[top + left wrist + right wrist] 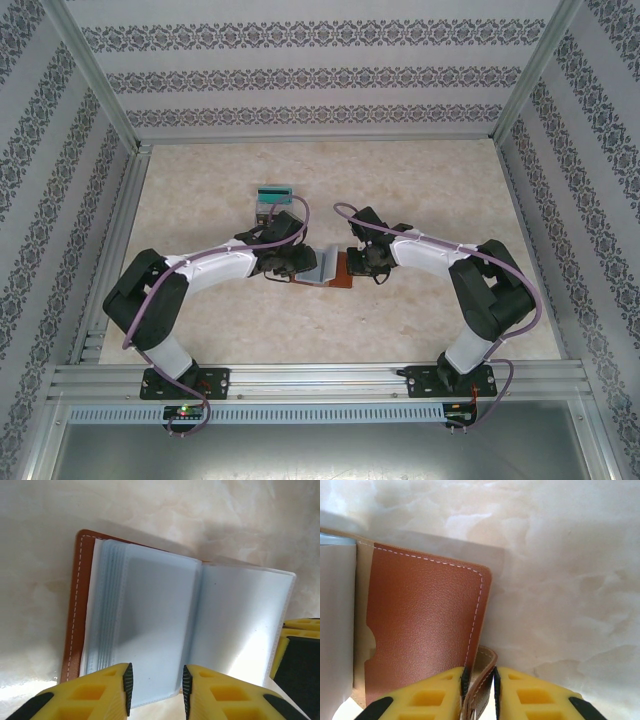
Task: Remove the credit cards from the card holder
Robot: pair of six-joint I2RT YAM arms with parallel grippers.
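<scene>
Right gripper (pixel 479 674) around card holder (pixel 420 615) tab (pixel 487 657)

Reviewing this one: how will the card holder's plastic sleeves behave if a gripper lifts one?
Probably floppy: the plastic sleeves are thin, translucent sheets fanned in a loose stack. Likely slippery, given their glossy sheen. The leather cover of the card holder looks stiffer, holding a firm edge where the right gripper pinches it.

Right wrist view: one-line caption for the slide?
Right gripper pinching a leather flap of the open brown card holder on the marble-patterned table.
</scene>
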